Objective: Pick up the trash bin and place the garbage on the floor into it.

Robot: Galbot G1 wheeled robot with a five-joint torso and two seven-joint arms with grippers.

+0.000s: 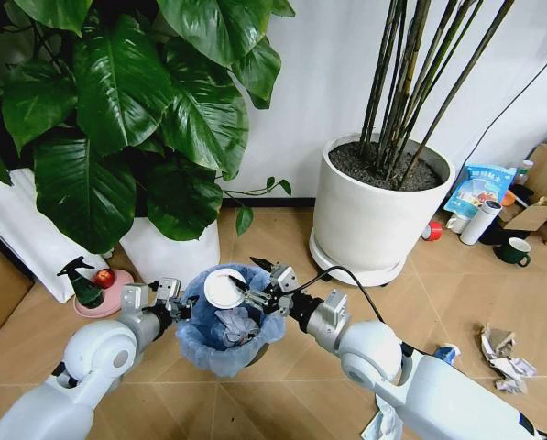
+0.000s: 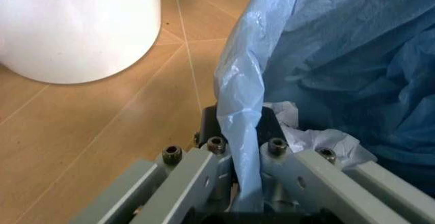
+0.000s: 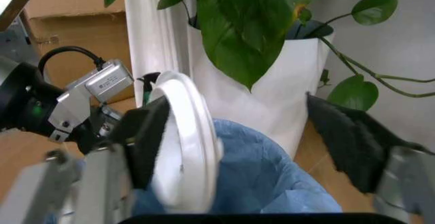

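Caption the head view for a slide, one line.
Left hand clamps the bin's bag rim while the open right hand hangs over it with a white disc against one finger.

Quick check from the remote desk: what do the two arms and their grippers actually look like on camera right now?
Both arms have glossy white rounded shells ending in silver-grey metal wrist blocks. The left gripper has grey metal links with dark bolts. The right gripper has grey links and black padded jaws; a black cable loops over its wrist.

Trash bin [image 1: 220, 341] bag light blue; disc [image 1: 224, 288] white; floor [image 1: 282, 403] tan.
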